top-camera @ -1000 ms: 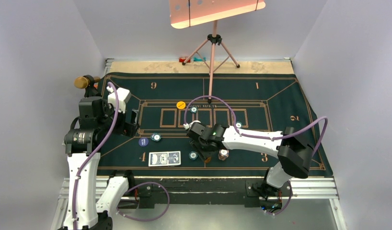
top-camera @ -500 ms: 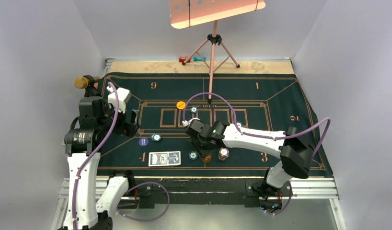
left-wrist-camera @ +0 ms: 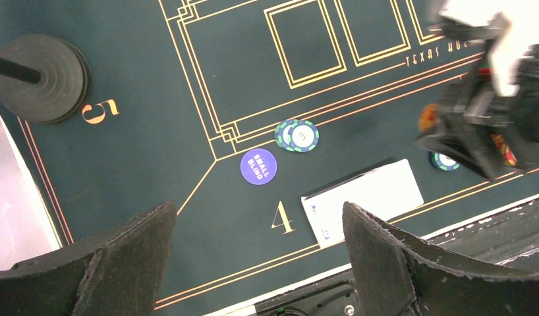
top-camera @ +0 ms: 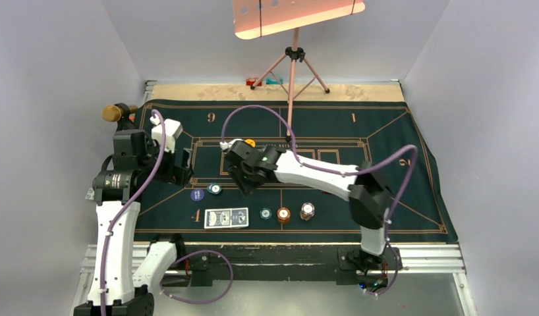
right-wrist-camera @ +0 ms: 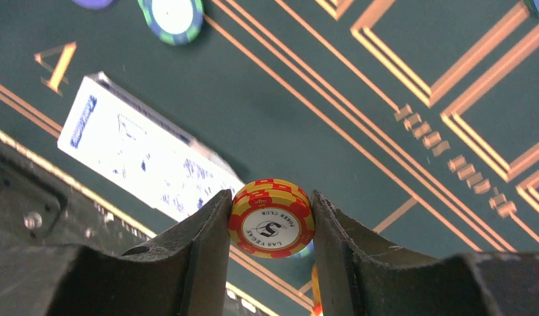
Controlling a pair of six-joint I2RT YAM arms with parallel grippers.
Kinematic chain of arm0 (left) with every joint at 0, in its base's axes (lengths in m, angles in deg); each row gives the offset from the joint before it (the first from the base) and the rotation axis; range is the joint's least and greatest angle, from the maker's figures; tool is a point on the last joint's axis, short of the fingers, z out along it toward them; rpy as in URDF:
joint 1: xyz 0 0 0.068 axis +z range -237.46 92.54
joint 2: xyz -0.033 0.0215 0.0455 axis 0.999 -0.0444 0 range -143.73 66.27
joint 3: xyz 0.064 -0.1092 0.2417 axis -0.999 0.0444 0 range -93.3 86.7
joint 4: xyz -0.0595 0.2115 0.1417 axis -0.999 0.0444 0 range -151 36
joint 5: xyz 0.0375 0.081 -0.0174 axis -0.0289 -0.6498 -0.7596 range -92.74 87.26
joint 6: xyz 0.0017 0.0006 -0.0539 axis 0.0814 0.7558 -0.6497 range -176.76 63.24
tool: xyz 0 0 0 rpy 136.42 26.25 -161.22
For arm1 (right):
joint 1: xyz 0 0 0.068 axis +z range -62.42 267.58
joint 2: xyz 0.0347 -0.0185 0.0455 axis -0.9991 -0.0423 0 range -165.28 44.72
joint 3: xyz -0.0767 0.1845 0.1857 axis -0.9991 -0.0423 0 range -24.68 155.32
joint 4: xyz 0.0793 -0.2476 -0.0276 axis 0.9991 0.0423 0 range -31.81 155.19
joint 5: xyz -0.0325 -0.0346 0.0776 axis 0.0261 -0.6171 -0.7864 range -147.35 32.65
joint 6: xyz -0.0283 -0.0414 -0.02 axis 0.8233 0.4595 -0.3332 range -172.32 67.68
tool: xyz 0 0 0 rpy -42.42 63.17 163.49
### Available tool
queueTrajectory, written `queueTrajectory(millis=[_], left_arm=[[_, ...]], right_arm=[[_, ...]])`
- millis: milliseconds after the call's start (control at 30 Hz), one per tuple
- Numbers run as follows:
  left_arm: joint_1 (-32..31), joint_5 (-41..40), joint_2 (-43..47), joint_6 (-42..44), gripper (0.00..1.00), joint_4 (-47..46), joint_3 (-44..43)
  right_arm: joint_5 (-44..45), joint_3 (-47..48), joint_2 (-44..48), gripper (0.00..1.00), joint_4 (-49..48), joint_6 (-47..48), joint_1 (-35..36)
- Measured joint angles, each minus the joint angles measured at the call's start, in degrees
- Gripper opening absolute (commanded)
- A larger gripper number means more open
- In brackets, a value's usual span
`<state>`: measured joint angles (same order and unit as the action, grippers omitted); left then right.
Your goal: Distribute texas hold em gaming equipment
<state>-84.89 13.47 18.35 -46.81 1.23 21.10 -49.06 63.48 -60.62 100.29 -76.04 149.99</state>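
1. The deck of playing cards [top-camera: 226,217] lies flat on the green felt mat [top-camera: 385,131], low and left of centre in the overhead view. Its long axis runs left to right, along the mat's near edge. In the right wrist view the deck [right-wrist-camera: 148,158] runs from upper left to lower right.
2. The right hand [top-camera: 244,179] hangs over the middle of the mat, clamped on a small stack of red-and-yellow chips [right-wrist-camera: 271,220]. The fingers [right-wrist-camera: 188,263] pinch opposite points of its rim, and its printed face is turned to the wrist camera.
3. The left hand [top-camera: 181,166] is at the left of the mat with its fingers [left-wrist-camera: 122,263] wide apart and nothing between them.
4. Counted in the overhead view:
   - one deck;
   - one blue disc [top-camera: 198,195], reading "SMALL BLIND" in the left wrist view;
   - one yellow disc [top-camera: 250,142], partly behind the right hand.
5. The teal chips [left-wrist-camera: 297,135] just right of the blue disc are two, overlapping.
6. A row to the right of the deck holds three items:
   - one teal chip [top-camera: 265,214];
   - one orange-brown chip stack [top-camera: 283,214];
   - one white-topped stack [top-camera: 307,210]. The number of chips in each stack cannot be told.
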Motion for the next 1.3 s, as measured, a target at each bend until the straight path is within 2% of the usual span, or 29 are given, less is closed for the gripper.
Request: queueTrajectory(millis=[233, 367, 733, 867, 967, 1133, 1300], left_arm=[[0.0, 0.0, -1.0, -0.4, 1.0, -0.1, 0.0], [0.0, 0.0, -1.0, -0.4, 1.0, -0.1, 0.0], [0.0, 0.1, -1.0, -1.9, 1.0, -0.5, 0.0], [0.0, 0.1, -1.0, -1.9, 1.0, -0.5, 0.0], [0.0, 0.1, -1.0, -1.9, 1.0, -0.5, 0.0], [0.0, 0.1, -1.1, -1.9, 1.0, -0.5, 0.0], [0.0, 0.1, -1.1, -1.9, 1.0, -0.5, 0.0]], right_arm=[[-0.8, 14.5, -18.3, 0.08, -1.1, 1.4, -0.6], [-1.9, 16.8, -23.9, 0.08, -1.4, 1.7, -0.6], [-2.2, 19.6, -26.2, 0.08, -3.0, 2.2, -0.6], [-2.4, 19.7, -26.3, 0.12, -3.3, 2.4, -0.4], [-2.8, 19.7, -26.3, 0.22, -3.2, 2.4, -0.4], [-3.0, 19.9, -26.4, 0.55, -3.1, 2.4, -0.3], [-3.7, 19.4, -26.1, 0.7, -4.0, 2.4, 0.0]])
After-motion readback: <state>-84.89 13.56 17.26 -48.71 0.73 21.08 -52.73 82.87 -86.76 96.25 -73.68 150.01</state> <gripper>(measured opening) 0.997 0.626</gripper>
